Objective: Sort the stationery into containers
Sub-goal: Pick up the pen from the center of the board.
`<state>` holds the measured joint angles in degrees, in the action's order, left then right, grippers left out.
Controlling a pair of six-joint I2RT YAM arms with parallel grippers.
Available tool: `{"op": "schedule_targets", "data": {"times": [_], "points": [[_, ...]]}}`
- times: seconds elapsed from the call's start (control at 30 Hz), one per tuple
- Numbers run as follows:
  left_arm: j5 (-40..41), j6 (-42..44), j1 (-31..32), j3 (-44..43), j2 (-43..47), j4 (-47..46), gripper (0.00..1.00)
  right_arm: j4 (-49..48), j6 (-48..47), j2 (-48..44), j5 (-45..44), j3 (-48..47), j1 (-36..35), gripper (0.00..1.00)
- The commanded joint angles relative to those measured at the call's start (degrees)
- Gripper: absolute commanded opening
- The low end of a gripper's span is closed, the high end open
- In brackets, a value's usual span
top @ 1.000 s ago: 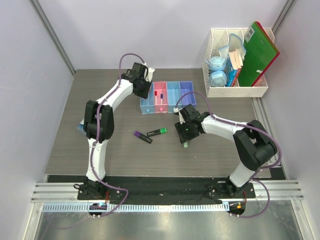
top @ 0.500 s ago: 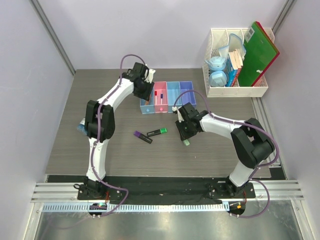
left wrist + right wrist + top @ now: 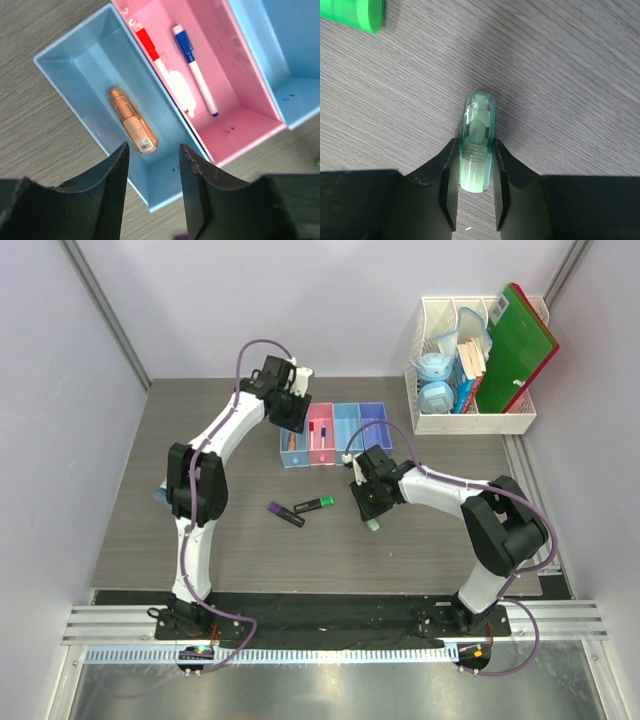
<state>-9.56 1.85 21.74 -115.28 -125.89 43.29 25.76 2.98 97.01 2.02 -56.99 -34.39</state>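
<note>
Our left end effector [image 3: 153, 150] stands parted and empty above the light-blue plastic bin [image 3: 75, 67], where a short orange piece [image 3: 132, 122] lies. Our right end effector [image 3: 475, 145] pinches a short translucent mint-green piece [image 3: 479, 115] on the grey wood-grain bench [image 3: 560, 75].

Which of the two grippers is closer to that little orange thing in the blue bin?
Left. The left gripper hangs open right above the orange piece; the right gripper is away at the table, clamped on the mint-green piece.
</note>
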Motion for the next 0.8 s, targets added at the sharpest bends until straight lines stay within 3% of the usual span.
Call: {"op": "schedule_targets", "data": {"times": [0.0,0.17,0.47,0.6,0.77], "points": [[-3.3,3.7,0.2,0.9,11.1,-1.0,0.45,1.3,-2.2,-2.4,-0.6,-3.4,-0.3,0.01],[2.8,9.0,0.1,9.1,17.0,0.7,0.45,2.1,-2.7,-5.1,0.5,-5.8,-0.6,0.01],[17.0,20.8,-1.4,36.1,31.8,-5.0,0.44,1.1,-4.2,-6.1,0.4,-17.3,-1.4,0.01],[16.6,25.7,-5.1,45.9,36.8,-7.1,0.45,-4.4,-3.9,-1.5,-0.5,-23.6,-1.4,0.01],[12.1,27.5,-12.6,48.8,40.5,-5.3,0.45,-6.8,-4.7,7.1,0.3,-32.3,-1.4,0.01]]}}
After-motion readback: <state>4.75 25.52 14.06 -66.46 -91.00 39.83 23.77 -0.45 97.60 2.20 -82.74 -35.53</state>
